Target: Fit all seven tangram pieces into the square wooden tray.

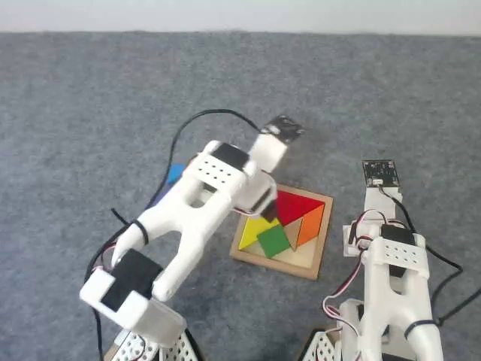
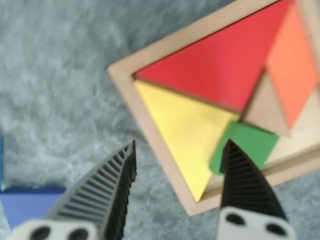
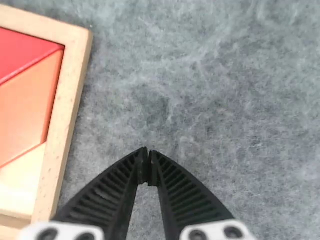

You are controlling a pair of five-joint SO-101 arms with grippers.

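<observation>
Tray (image 1: 294,258) of pale wood lies on the grey desk (image 1: 90,98), toward 4 o'clock from the middle of the high view. Inside it, a red triangle (image 1: 298,206) fills the 12 o'clock side and a yellow triangle (image 1: 254,228) the 9 o'clock side. A green square (image 1: 273,241) sits toward 6 o'clock, touching the yellow, and an orange piece (image 1: 309,226) lies at 3 o'clock against the red. A blue piece (image 1: 174,174) lies on the desk at 10 o'clock of the tray, partly hidden by the left arm. Left end effector (image 2: 180,150) hangs over the tray's 9 o'clock edge, fingers spread wide, holding nothing. Right end effector (image 3: 148,167) sits above the desk at 3 o'clock of the tray, fingers pressed together with nothing between them.
</observation>
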